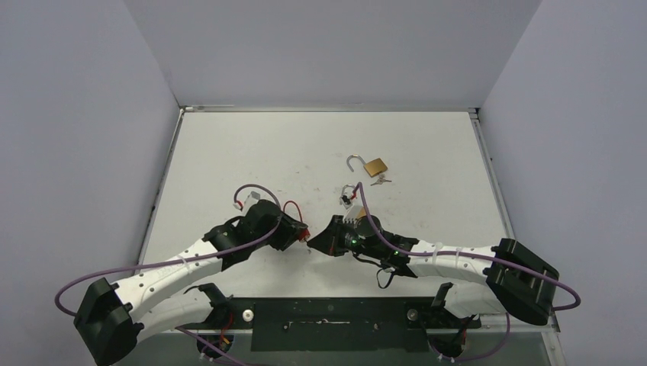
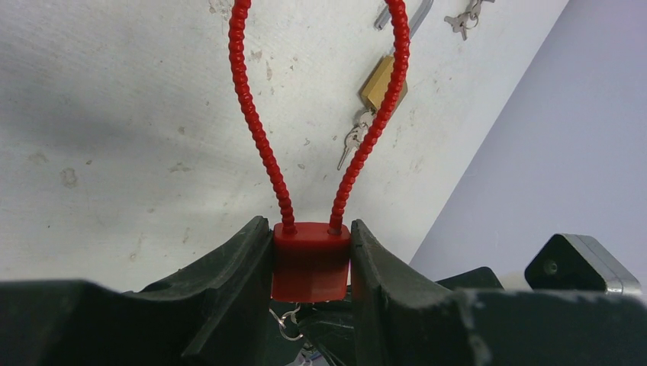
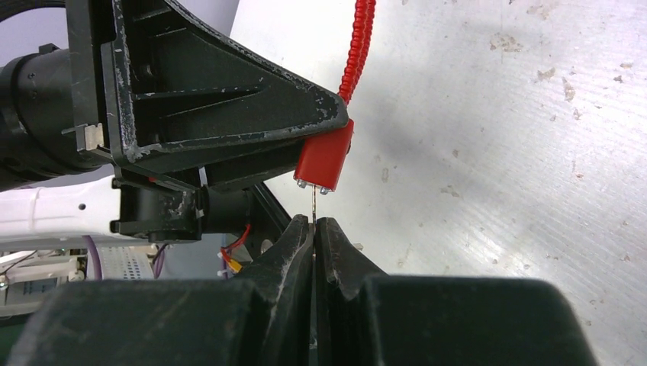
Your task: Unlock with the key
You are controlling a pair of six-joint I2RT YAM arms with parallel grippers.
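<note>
My left gripper [image 2: 309, 227] is shut on the red body of a cable lock [image 2: 311, 261]; its red beaded cable loop [image 2: 253, 122] stands out ahead over the table. In the right wrist view the lock body [image 3: 326, 158] hangs from the left gripper's finger [image 3: 229, 114]. My right gripper [image 3: 313, 222] is shut on a thin metal key [image 3: 313, 204], whose blade points up and meets the lock's underside. In the top view both grippers, left [image 1: 294, 232] and right [image 1: 320, 238], meet at the table's near middle.
A brass padlock [image 1: 375, 167] with its shackle swung open lies on the table beyond the grippers, small keys [image 1: 381, 181] beside it. It also shows in the left wrist view [image 2: 383, 82] with keys [image 2: 351, 141]. Grey walls enclose the white table [image 1: 252, 152].
</note>
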